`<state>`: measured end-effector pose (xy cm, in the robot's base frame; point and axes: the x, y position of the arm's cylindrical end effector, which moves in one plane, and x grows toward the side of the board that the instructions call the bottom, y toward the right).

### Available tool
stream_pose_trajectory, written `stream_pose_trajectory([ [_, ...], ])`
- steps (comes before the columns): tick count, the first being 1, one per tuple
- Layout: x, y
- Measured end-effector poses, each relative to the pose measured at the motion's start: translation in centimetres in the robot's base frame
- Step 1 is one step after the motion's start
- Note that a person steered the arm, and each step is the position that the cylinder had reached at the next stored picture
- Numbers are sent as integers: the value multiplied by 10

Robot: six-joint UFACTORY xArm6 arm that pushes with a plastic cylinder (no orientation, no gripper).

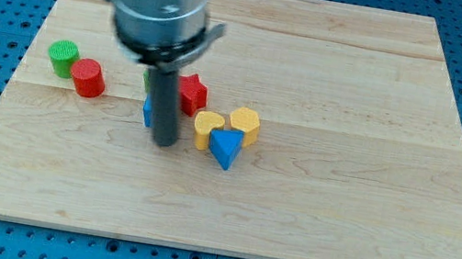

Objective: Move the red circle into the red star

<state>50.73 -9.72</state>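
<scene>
Red circle (87,78): view's left, touching green circle (63,57), well apart from red star (192,94)
Handling: likely light, rigid, may roll off; push its left side
My tip (164,142): no claw, beside star

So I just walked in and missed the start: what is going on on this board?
A robot arm with a dark rod is pushing blocks around a wooden board. My tip sits near the middle, just left of a yellow heart and a blue triangle, with another blue block partly hidden behind the rod. The red circle stands apart at the view's left, beside a green circle. The red star is right of the rod, next to a yellow hexagon.
</scene>
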Motion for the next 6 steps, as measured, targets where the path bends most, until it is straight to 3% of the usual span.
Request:
stream_pose_trajectory([
  [1, -16, -104],
  [2, -60, -164],
  [3, -80, -163],
  [5, -79, -8],
  [6, -78, -60],
])
